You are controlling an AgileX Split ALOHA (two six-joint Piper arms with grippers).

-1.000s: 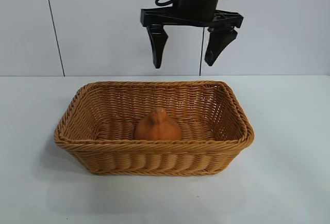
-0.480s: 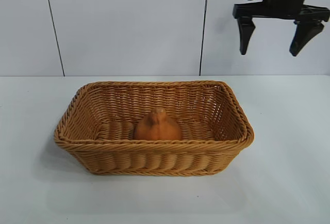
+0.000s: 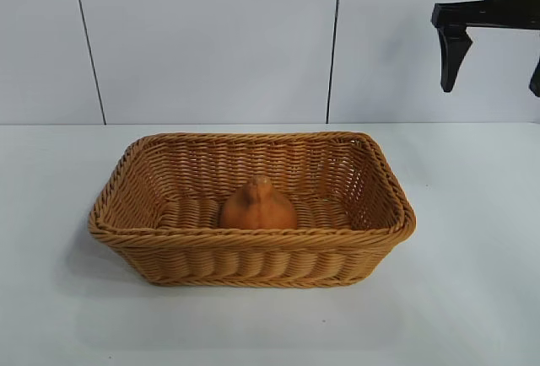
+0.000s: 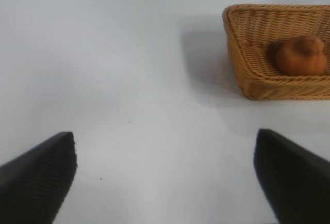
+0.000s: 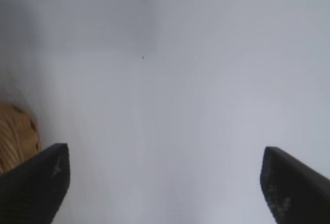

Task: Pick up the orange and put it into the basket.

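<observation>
White tabletop [image 3: 472, 239] and pale panelled wall [image 3: 211, 45] framed the scene. On that table sat the basket [image 3: 253, 263], and the orange [image 3: 258, 206] rested inside it on the woven floor, near the middle, pointed top up, touching no gripper. By that placing the task looked done. The right gripper [image 3: 494, 50] hung high at about two o'clock from the orange, well apart from it and beyond the basket's right end, its jaws spread wide, pointing down and holding nothing. Seen from it, the fruit lay toward eight o'clock. The left gripper [image 4: 165, 177] was parked high over bare table, jaws likewise spread and empty, with basket and orange off to one side ahead of it. Neither arm seemed to need another reach.
</observation>
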